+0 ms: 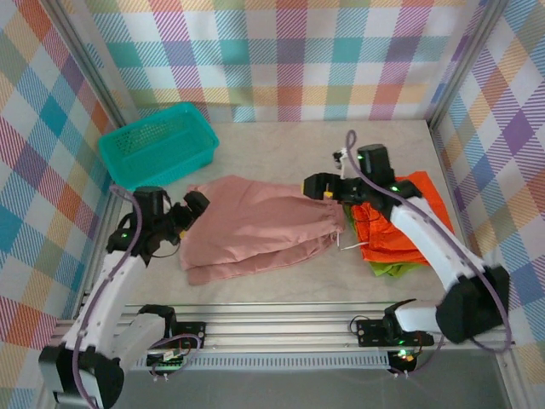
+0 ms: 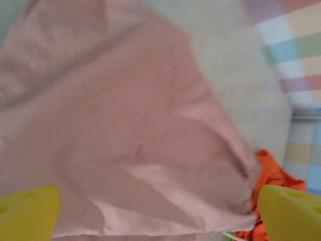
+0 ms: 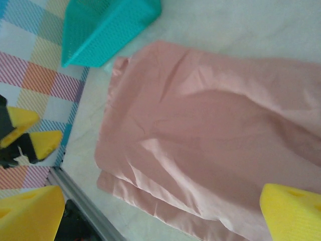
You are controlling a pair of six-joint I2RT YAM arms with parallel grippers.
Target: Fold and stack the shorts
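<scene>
The dusty pink shorts [image 1: 255,226] lie folded over in the middle of the table, their gathered waist and white drawstring [image 1: 342,243] toward the right. My left gripper [image 1: 189,213] hovers at their left edge, open, nothing between its yellow fingertips [image 2: 27,213]. My right gripper [image 1: 328,189] hangs over the waist end, also open and empty, pink cloth [image 3: 210,135] spread below it. The orange shorts [image 1: 409,226] lie at the right on top of the lime green shorts [image 1: 392,270]. In the left wrist view the pink shorts [image 2: 140,140] lie under the open jaws, with the orange shorts [image 2: 273,173] beyond.
A teal mesh basket [image 1: 157,145] stands at the back left, also seen as the teal basket [image 3: 105,27] in the right wrist view. Checked walls close in the table on three sides. A metal rail [image 1: 281,319] runs along the near edge.
</scene>
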